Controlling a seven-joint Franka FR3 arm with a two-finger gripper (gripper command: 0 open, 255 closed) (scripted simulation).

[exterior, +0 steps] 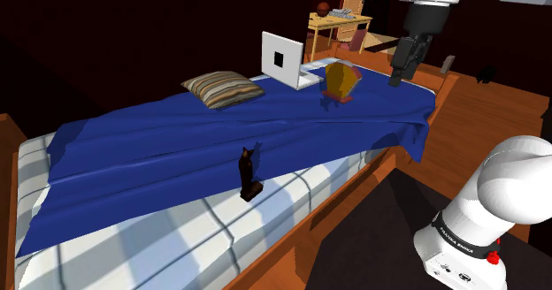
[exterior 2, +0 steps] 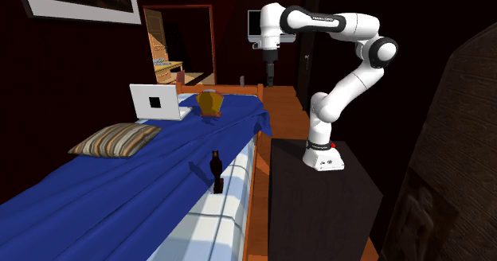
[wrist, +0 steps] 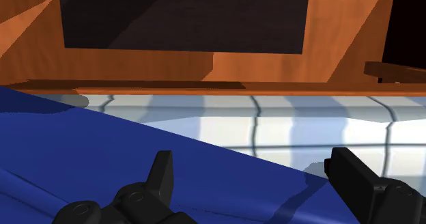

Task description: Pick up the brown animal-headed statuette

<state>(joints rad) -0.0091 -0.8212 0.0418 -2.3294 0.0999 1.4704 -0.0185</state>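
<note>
Nothing lifted yet: statuette untouched

No step of the pick looks done. The gripper (exterior: 396, 79) hangs in the air to the shoulder view's right of the laptop (exterior: 285, 61), above the bed's end. Its fingers (wrist: 162, 176) are spread apart, with nothing between them but blanket (exterior: 168, 147) and striped mattress (exterior: 168, 244) below. The statuette (exterior: 249, 175) stands well apart from the laptop, farther down the bed, where the blanket's edge meets the mattress on the side nearest the stand. By my reading, the whole job remains: travel over to it, come down around it, close, and lift.

It is a slim, dark brown figure, upright, with two pointed ears on top and a small reddish-brown base. It throws a thin shadow on the blanket behind it. Nothing touches it or crowds it.
</note>
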